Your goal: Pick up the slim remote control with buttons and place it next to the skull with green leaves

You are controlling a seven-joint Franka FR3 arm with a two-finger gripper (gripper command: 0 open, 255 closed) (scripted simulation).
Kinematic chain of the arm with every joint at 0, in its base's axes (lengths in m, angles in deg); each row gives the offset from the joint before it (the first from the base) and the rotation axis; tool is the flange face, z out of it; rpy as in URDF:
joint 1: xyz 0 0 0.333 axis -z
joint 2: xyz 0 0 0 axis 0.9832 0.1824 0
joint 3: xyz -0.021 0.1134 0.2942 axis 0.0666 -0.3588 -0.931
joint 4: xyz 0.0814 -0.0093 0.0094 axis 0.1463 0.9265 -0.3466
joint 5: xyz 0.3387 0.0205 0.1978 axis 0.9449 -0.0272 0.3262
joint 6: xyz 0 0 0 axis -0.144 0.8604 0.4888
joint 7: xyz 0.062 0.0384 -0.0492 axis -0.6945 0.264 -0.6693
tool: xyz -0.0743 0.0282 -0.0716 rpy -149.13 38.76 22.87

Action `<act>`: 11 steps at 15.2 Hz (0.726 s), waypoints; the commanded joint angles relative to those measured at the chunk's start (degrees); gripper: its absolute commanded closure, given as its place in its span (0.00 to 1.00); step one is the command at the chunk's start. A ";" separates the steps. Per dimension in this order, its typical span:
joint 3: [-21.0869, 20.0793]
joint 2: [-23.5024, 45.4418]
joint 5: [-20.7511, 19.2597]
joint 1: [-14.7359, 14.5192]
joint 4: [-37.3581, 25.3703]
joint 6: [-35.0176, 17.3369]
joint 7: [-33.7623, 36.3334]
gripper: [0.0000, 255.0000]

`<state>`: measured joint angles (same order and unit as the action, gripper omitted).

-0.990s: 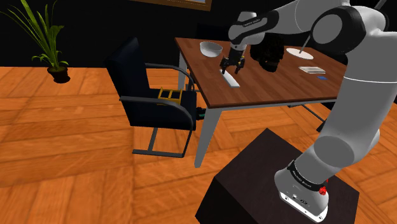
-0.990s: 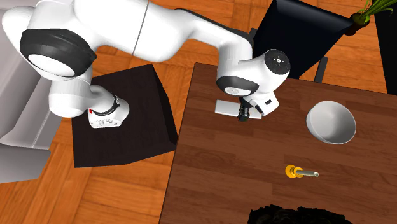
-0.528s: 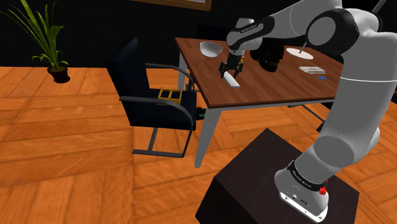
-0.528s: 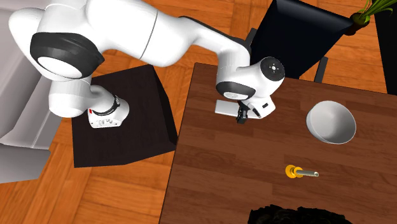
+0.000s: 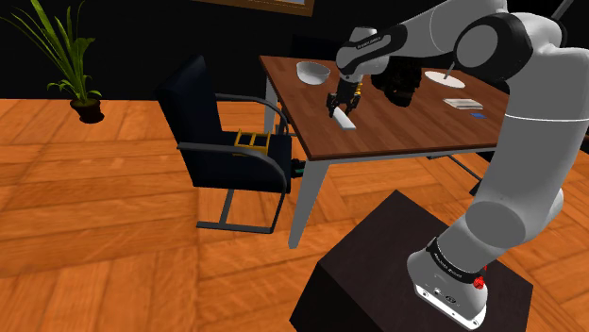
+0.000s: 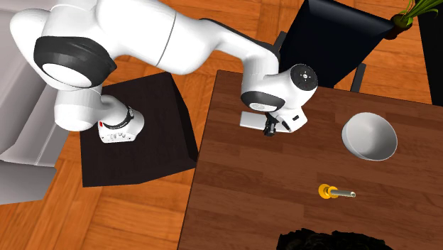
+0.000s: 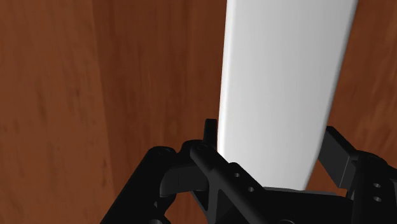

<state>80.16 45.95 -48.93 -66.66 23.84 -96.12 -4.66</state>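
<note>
A second ago the claw (image 5: 342, 102) hung above the remote (image 7: 283, 83). Half a second ago it had dropped onto it, and since then the arm has hardly moved in either outside view. The descent looks finished, and the grip is the step in hand.

In the wrist view the plain white remote runs lengthways out from between the black fingers (image 7: 212, 132). One finger presses each long edge close to its near end, with no gap showing on either side. I judge the claw clamped on the remote.

The remote itself has not shifted. It lies flat on the brown desk (image 5: 396, 132), near the desk's near edge, and nothing shows it lifted yet.

The skull (image 5: 402, 85) is drawn as a dark lump with no green that I can make out. It sits a little farther back on the desk, to the shoulder view's right of the remote and apart from it. A white bowl (image 5: 312, 71) stands farther off to the shoulder view's left, out of the way.

Most of the task remains: lift, carry right and back, and set down beside the skull. Held so near one end, the long remote may tilt or slip as it rises.
</note>
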 commanded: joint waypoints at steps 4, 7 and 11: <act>0.00 0.01 0.00 0.00 0.00 0.01 0.00 1.00; 0.00 0.01 0.00 0.00 0.00 0.00 0.00 1.00; 0.10 -1.06 -0.20 -0.06 -0.81 1.87 0.12 1.00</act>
<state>80.23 45.19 -49.08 -66.71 23.20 -94.70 -4.56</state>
